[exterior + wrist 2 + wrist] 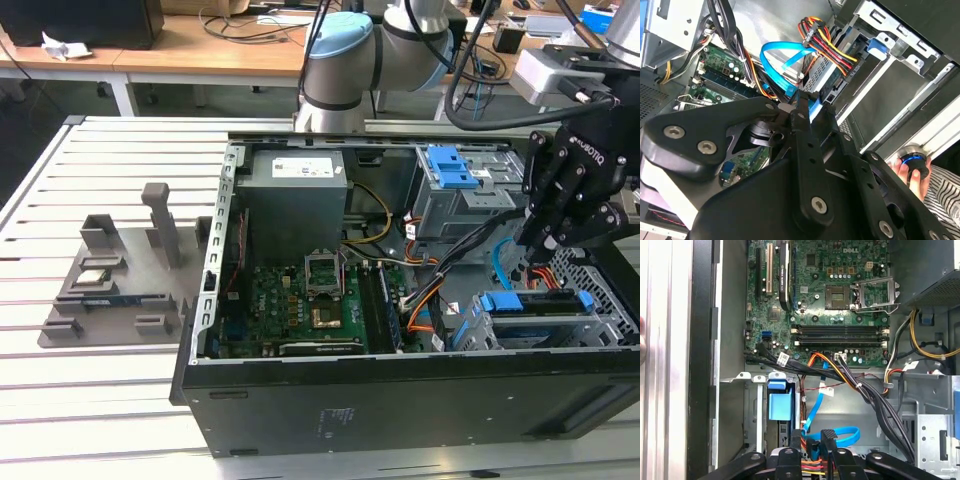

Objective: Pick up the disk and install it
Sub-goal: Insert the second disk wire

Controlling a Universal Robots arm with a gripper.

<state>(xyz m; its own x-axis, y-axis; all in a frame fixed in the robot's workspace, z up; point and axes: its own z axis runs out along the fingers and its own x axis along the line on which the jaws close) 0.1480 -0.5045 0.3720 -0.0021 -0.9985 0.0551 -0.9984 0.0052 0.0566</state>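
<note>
The open black computer case [400, 400] lies on a slatted white metal table [60, 380], wooden desks [180, 60] behind. The black three-fingered gripper [545, 225] hangs inside, jaws nearly closed and holding nothing. Below the jaws sits the silver-grey disk in its blue rail carrier [535, 305], already in its bay; blue, orange and black cables [840, 385] crowd around (a person's hand [912, 175] rests outside).

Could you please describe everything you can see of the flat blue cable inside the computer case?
The flat blue cable is a bright, glossy ribbon that looks plastic-sheathed. It lies inside the open computer case, beside the green motherboard, and bends into a loose loop in both wrist views. It runs beside a bundle of red, yellow and black wires. One run drops toward the gripper, which hides where it ends.
</note>
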